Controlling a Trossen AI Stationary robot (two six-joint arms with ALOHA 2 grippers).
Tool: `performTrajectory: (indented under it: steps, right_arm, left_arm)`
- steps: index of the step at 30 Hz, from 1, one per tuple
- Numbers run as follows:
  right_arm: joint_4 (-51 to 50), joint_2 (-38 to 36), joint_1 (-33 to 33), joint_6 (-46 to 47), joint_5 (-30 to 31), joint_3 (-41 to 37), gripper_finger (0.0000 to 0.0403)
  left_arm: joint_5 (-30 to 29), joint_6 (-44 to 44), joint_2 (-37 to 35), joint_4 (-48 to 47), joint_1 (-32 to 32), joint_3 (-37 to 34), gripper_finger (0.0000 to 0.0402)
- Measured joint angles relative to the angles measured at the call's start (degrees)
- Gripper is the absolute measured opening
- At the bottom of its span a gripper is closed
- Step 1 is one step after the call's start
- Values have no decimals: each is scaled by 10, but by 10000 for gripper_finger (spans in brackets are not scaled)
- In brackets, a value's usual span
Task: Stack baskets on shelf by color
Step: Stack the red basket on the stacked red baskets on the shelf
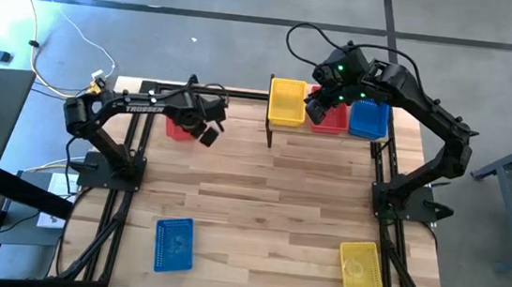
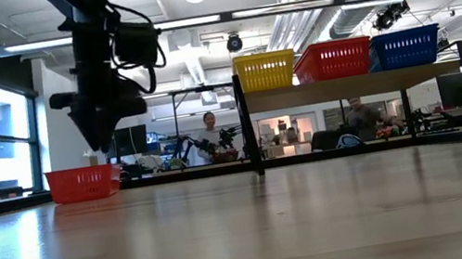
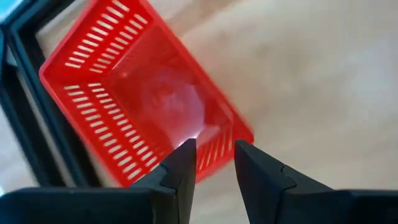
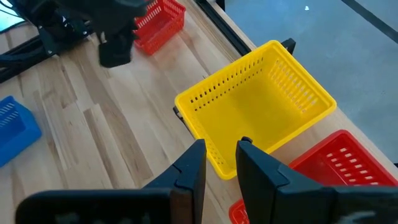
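Observation:
The shelf (image 2: 346, 87) stands at the table's far edge. A yellow basket (image 4: 258, 106), a red basket (image 2: 333, 59) and a blue basket (image 1: 369, 119) sit side by side on its plank. Another red basket (image 3: 137, 93) rests on its bottom on the table, left of the shelf. My left gripper (image 3: 214, 152) is open and hovers just above that basket's edge, touching nothing. My right gripper (image 4: 221, 152) is open and empty. It hangs high over the shelf, above the yellow and red baskets.
A blue basket (image 1: 173, 244) lies near the table's near left corner and a yellow basket (image 1: 362, 269) near the near right corner. Bare wood lies between them and the shelf. People stand in the room beyond the table.

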Motion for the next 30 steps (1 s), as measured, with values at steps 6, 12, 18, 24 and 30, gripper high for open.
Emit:
performTrajectory:
  steps: [6, 12, 18, 24, 30]
  right_arm:
    - [0, 0, 0, 6, 0, 0, 75]
    - [0, 0, 0, 6, 0, 0, 75]
    - [0, 0, 11, 5, 8, 0, 75]
    - [0, 0, 24, 4, 16, 0, 75]
    - [0, 0, 26, 4, 16, 0, 75]
  left_arm:
    - [2, 162, -4, -66, -26, 0, 99]
    - [16, 242, -4, -68, -49, 0, 99]
    - [16, 245, 1, -63, -44, 0, 99]
    - [26, 252, 1, -65, -34, 0, 99]
    - [25, 259, 1, -79, -36, 0, 99]
